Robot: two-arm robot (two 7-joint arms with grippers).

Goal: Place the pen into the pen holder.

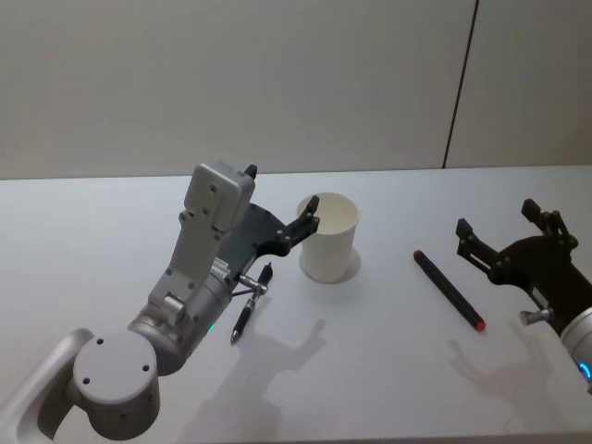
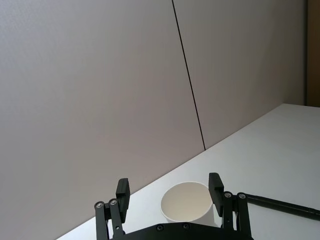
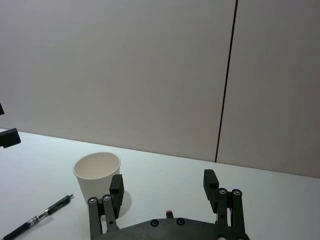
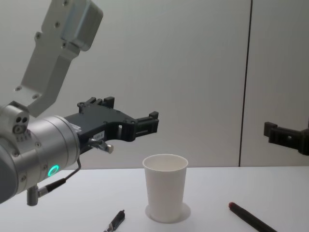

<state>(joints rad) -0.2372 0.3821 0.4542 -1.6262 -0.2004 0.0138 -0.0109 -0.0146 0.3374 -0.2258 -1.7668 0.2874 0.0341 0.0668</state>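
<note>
White pen holder point(image 1: 328, 242); black pen point(image 1: 244, 319); black, red-tipped marker point(image 1: 449, 289).

Matt white paper pen holder point(image 1: 331, 252), smooth table point(image 1: 102, 217)

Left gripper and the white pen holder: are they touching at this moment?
Apart. The chest view shows the left gripper open in the air, higher than the rim of the pen holder, with bare wall visible between them.

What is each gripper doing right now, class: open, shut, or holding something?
Left gripper: open, holding nothing.
Right gripper: open, holding nothing.
</note>
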